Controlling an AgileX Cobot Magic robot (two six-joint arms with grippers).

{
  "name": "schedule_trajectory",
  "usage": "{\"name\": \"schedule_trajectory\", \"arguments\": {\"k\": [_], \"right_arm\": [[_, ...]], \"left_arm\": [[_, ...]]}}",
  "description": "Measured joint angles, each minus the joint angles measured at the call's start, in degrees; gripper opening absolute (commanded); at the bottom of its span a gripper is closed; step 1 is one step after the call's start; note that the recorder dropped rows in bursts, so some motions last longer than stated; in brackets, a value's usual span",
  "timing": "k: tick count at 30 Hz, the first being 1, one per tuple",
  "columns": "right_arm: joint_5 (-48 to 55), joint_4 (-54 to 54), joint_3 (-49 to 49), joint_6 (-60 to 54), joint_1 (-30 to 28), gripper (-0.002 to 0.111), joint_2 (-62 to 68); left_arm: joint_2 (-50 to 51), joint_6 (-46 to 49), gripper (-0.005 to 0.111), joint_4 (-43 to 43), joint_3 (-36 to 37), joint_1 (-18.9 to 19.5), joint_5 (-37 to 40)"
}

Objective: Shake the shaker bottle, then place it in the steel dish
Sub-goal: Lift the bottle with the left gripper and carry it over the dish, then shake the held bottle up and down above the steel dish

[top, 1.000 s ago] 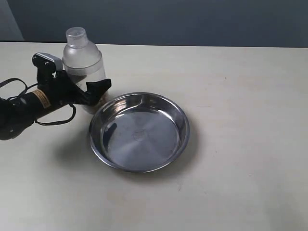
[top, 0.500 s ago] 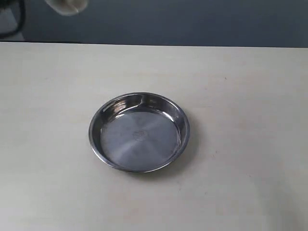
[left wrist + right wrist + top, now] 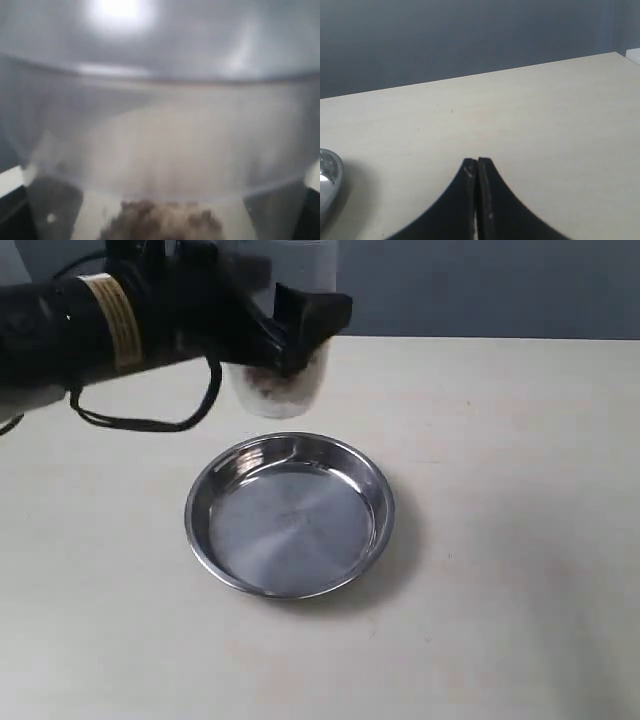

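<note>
Left gripper (image 3: 288, 310) was clamped on the shaker bottle (image 3: 283, 388), aloft near the steel dish (image 3: 388, 502). Right gripper (image 3: 477, 175) was closed, empty. Risk: bottle base catching the sloping rim on descent, then tipping.

Soft, even light; motion blur on the raised arm.
In the exterior view the steel dish (image 3: 289, 515) throws a faint shadow toward 4 o'clock and mirrors pale glare; the shaker bottle (image 3: 285, 390) and left gripper (image 3: 290, 330) at 11 o'clock are smeared. The left wrist view is out of focus, with one white hotspot, perhaps a lamp's reflection.
</note>
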Motion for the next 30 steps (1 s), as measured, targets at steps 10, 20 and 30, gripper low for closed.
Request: {"name": "schedule_trajectory", "arguments": {"k": [10,20,30], "right_arm": [[0.10,0.00,0.00,0.00,0.00,-0.001,0.00],[-0.04,0.00,0.00,0.00,0.00,-0.001,0.00],[0.10,0.00,0.00,0.00,0.00,-0.001,0.00]], "left_arm": [[-1.42,-5.92,0.001,4.39,0.76,-0.26,2.78],[-4.31,-5.64,0.001,4.57,-0.59,-2.32,7.51],[-4.74,-5.97,0.001,5.66,-2.30,-5.85,12.41]]}}
